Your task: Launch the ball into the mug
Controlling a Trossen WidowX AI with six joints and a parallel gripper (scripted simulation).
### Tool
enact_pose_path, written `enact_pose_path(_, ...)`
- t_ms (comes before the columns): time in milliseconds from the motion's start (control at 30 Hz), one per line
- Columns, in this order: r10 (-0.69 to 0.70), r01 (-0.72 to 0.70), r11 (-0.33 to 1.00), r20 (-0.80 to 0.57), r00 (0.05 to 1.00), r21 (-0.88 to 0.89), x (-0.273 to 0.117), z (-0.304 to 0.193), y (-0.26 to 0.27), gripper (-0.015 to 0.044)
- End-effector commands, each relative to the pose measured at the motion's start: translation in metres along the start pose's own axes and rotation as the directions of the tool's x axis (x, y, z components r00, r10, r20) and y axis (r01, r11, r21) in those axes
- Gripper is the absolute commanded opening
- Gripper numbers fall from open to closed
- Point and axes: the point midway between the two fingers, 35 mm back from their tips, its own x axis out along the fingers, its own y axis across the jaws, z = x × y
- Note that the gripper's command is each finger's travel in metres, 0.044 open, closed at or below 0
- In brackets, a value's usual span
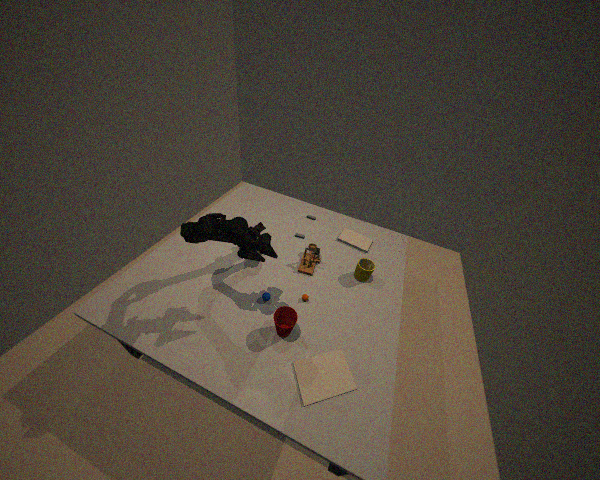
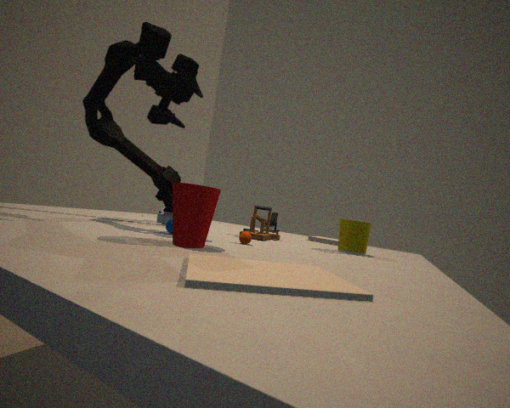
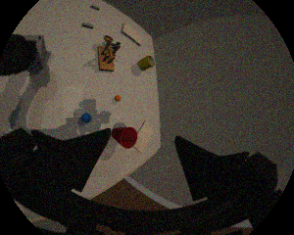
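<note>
My gripper [image 1: 270,258] [image 2: 193,111] [image 3: 143,136] is open and empty, raised high above the table. An orange ball [image 1: 305,297] [image 2: 245,237] [image 3: 118,98] lies on the table between the red cup and the catapult. A blue ball [image 1: 266,296] [image 2: 169,226] [image 3: 86,117] lies to its left, partly hidden by the red cup in the exterior view. The small wooden catapult [image 1: 306,266] [image 2: 263,235] [image 3: 106,64] stands beyond the orange ball. Its cup is too small to make out clearly. The yellow mug [image 1: 364,270] [image 2: 354,237] [image 3: 146,63] stands upright to the catapult's right.
A red cup [image 1: 285,322] [image 2: 194,215] [image 3: 127,137] stands near the balls. One flat pale board [image 1: 323,377] [image 2: 273,280] lies near the front, another [image 1: 355,240] [image 3: 132,33] behind the mug. Two small grey blocks [image 1: 300,235] [image 1: 310,217] lie beyond the catapult.
</note>
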Motion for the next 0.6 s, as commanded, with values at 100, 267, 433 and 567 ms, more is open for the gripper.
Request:
enact_pose_path(100,0.069,-0.074,0.976,0.029,0.997,0.204,0.023,0.019,-0.005,0.0440)
enact_pose_path(267,0.127,-0.134,0.926,0.042,0.991,0.353,0.040,0.035,-0.005,0.0440)
enact_pose_path(433,0.184,-0.184,0.850,0.049,0.982,0.493,0.057,0.050,-0.005,0.0440)
enact_pose_path(567,0.227,-0.213,0.771,0.054,0.972,0.601,0.070,0.061,-0.004,0.0440)
